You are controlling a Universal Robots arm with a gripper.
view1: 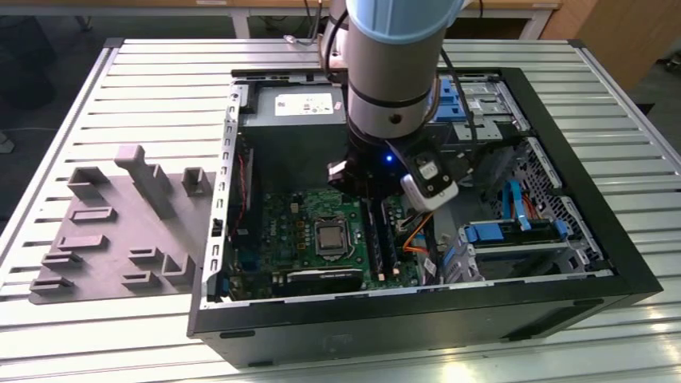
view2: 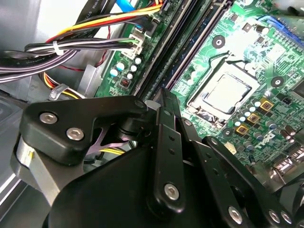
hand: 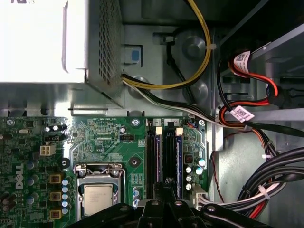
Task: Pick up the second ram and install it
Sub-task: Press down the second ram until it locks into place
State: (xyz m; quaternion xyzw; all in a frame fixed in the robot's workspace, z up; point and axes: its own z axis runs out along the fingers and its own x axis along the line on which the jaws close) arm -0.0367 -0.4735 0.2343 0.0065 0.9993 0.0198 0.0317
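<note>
Just ahead of the gripper [hand: 166, 184], the ram [hand: 178, 156] stood in its slot beside another stick [hand: 156, 156], seemingly seated. Its jaws were drawn narrow, holding nothing visible. Installation looked nearly done; latching was unclear.

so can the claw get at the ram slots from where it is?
Probably yes. The claw hangs right over the slots inside the open case, with the cables off to one side.
</note>
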